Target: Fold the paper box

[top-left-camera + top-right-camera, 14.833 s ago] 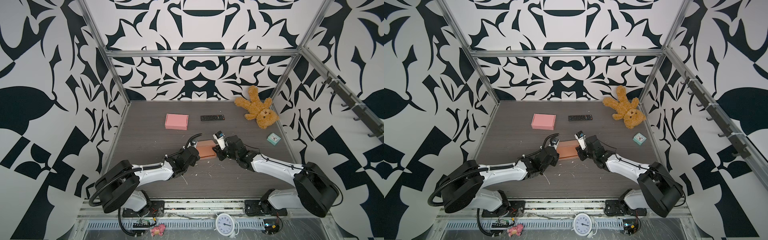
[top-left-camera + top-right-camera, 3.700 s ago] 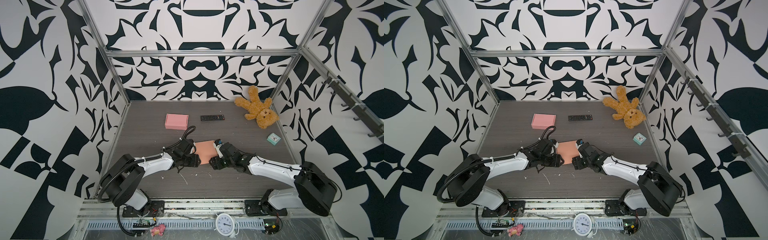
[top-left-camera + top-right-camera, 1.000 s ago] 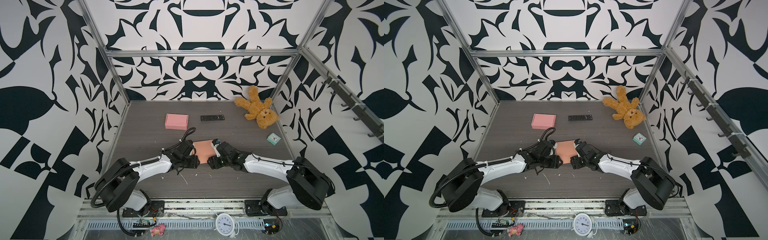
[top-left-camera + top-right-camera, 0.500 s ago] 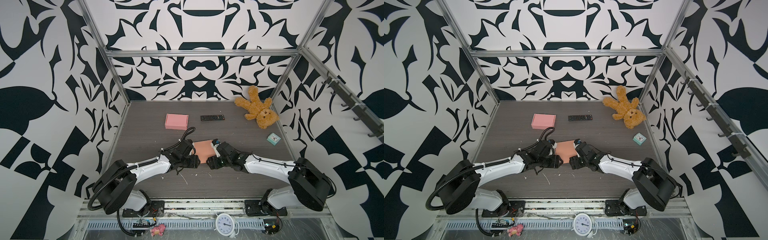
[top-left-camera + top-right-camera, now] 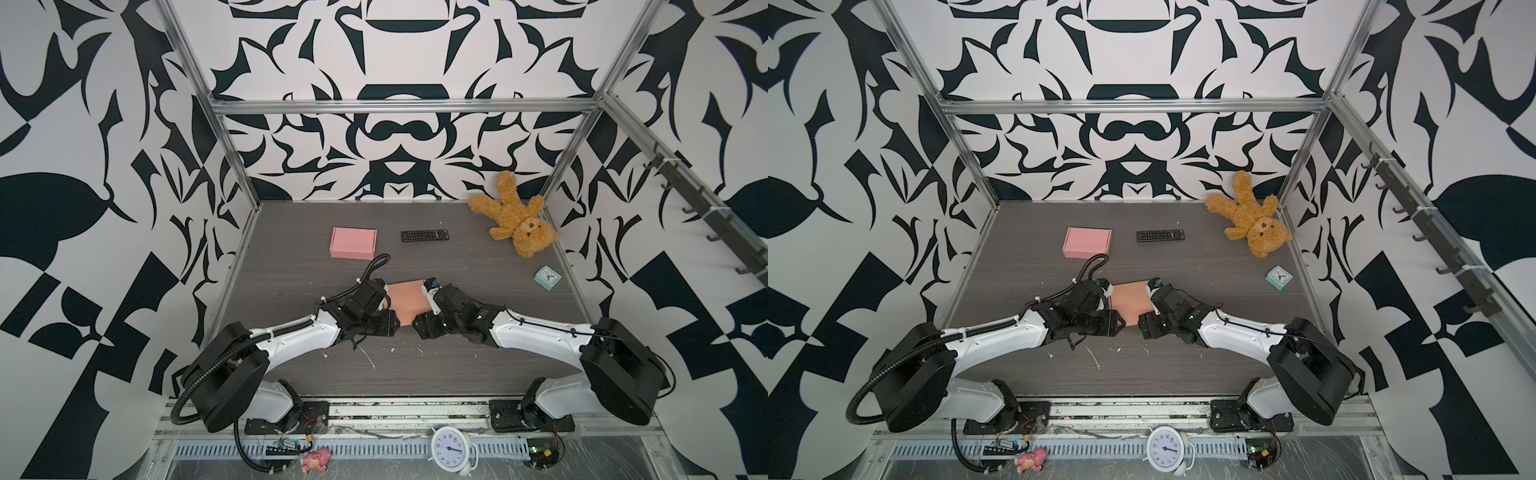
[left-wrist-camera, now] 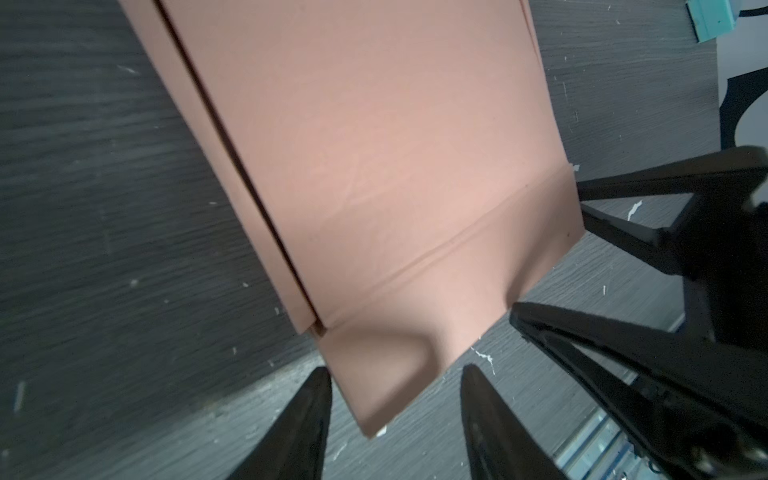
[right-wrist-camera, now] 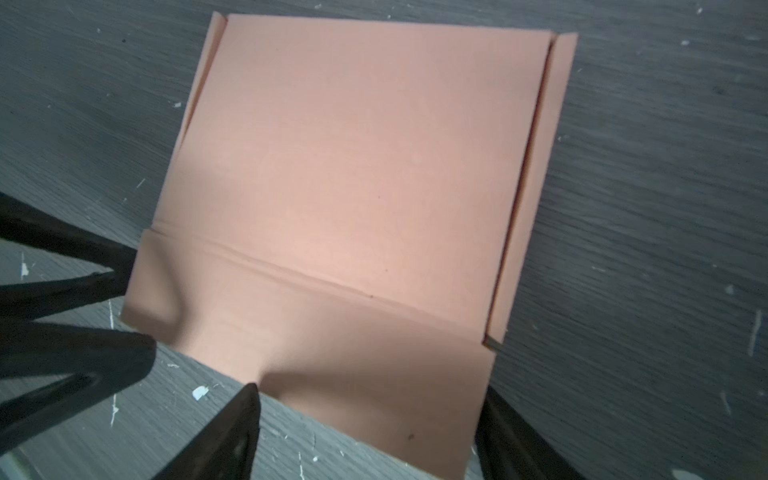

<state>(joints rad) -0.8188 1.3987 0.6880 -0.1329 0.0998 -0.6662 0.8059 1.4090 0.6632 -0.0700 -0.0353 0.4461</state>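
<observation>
The salmon paper box (image 5: 409, 298) (image 5: 1128, 300) lies flat on the dark table, side flaps folded in along both edges (image 7: 365, 166). A creased front flap (image 6: 415, 291) runs along its near edge. My left gripper (image 5: 394, 325) (image 5: 1119, 322) (image 6: 395, 372) is open, and a corner of that flap pokes between its fingers. My right gripper (image 5: 417, 326) (image 5: 1142, 324) (image 7: 370, 388) is open wider and straddles the flap's other end. Each wrist view shows the other gripper's black fingers (image 6: 623, 332) (image 7: 83, 353) at the flap's edge.
Behind the box stand a closed pink box (image 5: 353, 242), a black remote (image 5: 424, 235), a brown teddy bear (image 5: 515, 222) at the back right and a small teal clock (image 5: 547, 277) by the right wall. White scraps (image 5: 370, 359) dot the table in front.
Over the last second both grippers stay at the box's near edge with only slight shifts. Much earlier the grippers were higher and the box looked thicker; now it lies flat.
</observation>
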